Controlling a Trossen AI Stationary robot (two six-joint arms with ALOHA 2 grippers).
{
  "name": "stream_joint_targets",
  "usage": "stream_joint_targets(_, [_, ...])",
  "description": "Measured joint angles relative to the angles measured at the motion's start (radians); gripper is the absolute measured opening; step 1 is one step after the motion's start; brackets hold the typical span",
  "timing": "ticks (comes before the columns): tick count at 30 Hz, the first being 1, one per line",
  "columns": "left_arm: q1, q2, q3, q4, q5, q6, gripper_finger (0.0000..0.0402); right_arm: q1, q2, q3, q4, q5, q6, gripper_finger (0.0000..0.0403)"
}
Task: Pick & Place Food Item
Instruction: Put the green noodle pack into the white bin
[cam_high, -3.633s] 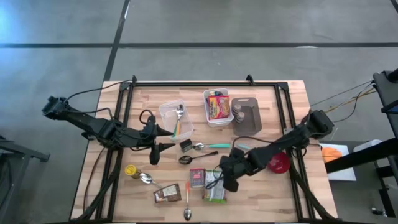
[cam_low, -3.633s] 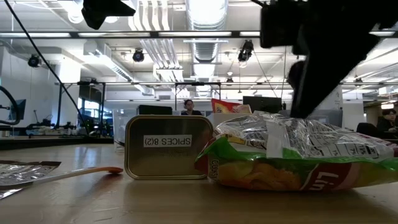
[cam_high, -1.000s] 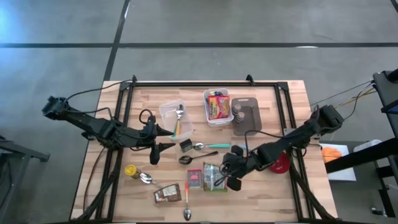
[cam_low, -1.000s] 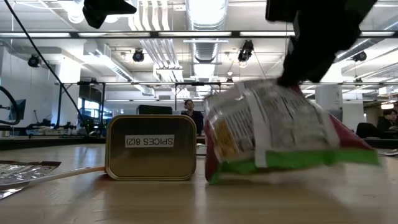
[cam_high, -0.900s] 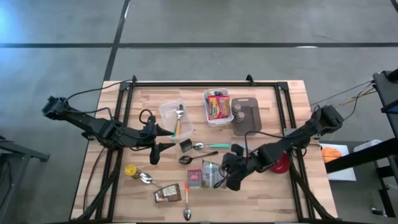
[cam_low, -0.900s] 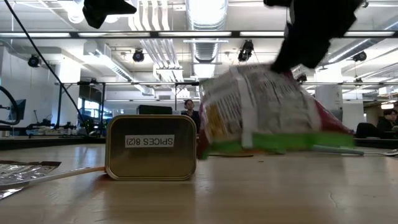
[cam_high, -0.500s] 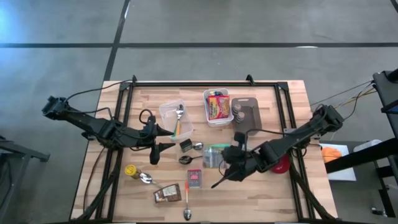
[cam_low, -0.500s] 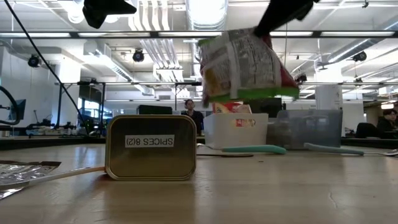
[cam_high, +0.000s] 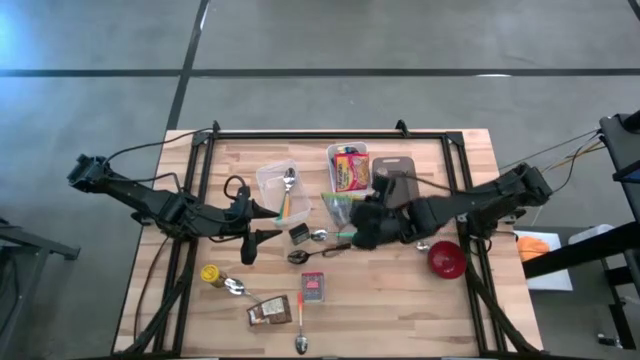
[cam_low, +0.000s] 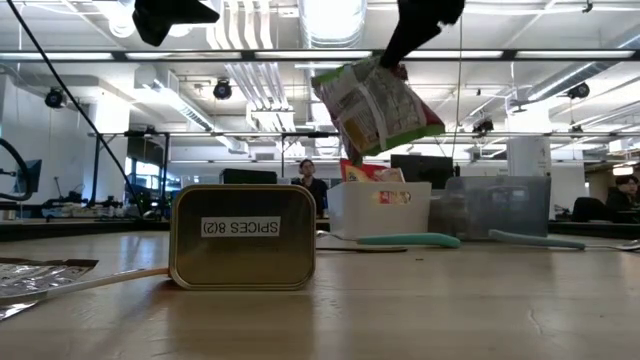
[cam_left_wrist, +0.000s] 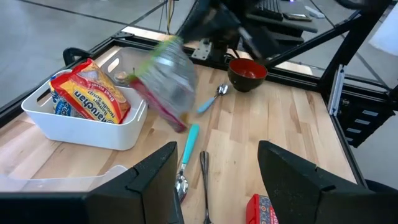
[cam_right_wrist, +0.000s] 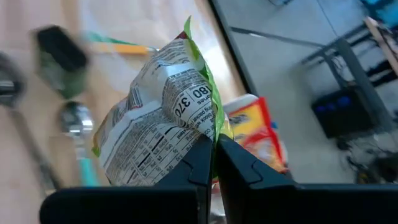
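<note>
The right gripper (cam_high: 352, 222), fingers (cam_right_wrist: 198, 163) pinched on the crinkly green-and-silver snack bag (cam_low: 376, 105), has lifted it off the wooden surface (cam_high: 400, 290) toward the white plastic bin (cam_high: 337, 188) just ahead, so placing looks next.

**Light wood table, pretty cluttered**

The butcher-block table (cam_high: 470, 300) has a black frame around it. At the back sit a clear tub (cam_high: 277, 187), a white bin (cam_high: 340, 188) of snack packs and a grey container (cam_high: 402, 190). Mid-table there's a teal-handled spoon (cam_low: 405, 239), a black ladle (cam_high: 300, 257) and a red bowl (cam_high: 446, 259). Up front: a red-labelled spice tin (cam_high: 314, 288), a yellow-lidded jar (cam_high: 210, 273), a brown packet (cam_high: 268, 314) and more spoons.
</note>
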Motion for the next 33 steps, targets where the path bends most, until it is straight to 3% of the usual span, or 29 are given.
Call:
stream_joint_targets(12, [0.0, 0.0, 0.0, -0.004, 0.0, 0.008, 0.0225, -0.223, -0.013, -0.016, 0.07, 0.008, -0.226, 0.001])
stream_joint_targets(18, [0.0, 0.0, 0.0, -0.005, 0.0, 0.008, 0.0225, -0.29, -0.013, -0.067, 0.178, -0.059, -0.302, 0.001])
stream_joint_targets(24, [0.0, 0.0, 0.0, -0.009, 0.0, 0.008, 0.0225, -0.313, -0.026, -0.189, 0.36, -0.106, -0.351, 0.001])
stream_joint_targets(33, [0.001, 0.0, 0.0, -0.01, 0.0, 0.008, 0.0225, -0.318, -0.146, -0.446, 0.632, -0.113, -0.338, 0.001])
